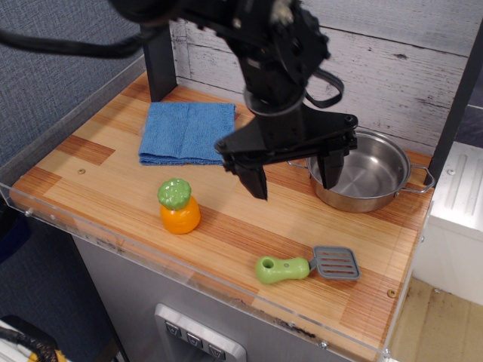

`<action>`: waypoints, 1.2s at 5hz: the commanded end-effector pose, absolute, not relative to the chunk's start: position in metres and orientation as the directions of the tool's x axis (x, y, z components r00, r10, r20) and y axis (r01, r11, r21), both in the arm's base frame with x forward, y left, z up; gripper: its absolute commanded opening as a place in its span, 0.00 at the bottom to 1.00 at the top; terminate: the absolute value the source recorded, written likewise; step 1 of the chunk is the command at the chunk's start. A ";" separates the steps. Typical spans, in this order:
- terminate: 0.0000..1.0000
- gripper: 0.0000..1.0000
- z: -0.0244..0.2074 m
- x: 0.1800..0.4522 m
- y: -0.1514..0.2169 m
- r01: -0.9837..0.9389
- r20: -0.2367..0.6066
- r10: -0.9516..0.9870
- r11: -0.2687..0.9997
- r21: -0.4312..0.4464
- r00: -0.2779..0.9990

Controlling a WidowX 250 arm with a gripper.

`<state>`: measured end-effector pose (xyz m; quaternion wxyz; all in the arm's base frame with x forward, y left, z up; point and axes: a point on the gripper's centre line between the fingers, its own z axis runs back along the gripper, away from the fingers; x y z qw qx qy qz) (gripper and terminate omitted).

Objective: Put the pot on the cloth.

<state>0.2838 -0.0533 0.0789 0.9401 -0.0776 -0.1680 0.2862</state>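
Gripper (pixel 293 175) is spread wide, holding nothing, one finger (pixel 254 178) over bare wood, the other by the left rim of your pot (pixel 364 172). Pot sits at back right of the table (pixel 98 177). Cloth (pixel 188 133) lies flat at back left, well apart.

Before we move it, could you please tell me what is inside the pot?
The pot shows only bare shiny steel on the visible right side. The end effector hangs open in front of its left part, hiding that portion of the interior.
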 end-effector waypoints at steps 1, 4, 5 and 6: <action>0.00 1.00 0.077 0.320 -0.041 -0.638 0.277 0.710 0.704 -0.312 0.647; 0.00 1.00 0.053 0.348 -0.014 -0.789 0.213 0.854 0.521 -0.325 0.475; 0.00 1.00 0.048 0.354 -0.026 -0.796 0.210 0.857 0.514 -0.320 0.470; 0.00 1.00 0.046 0.360 -0.038 -0.791 0.204 0.857 0.516 -0.328 0.474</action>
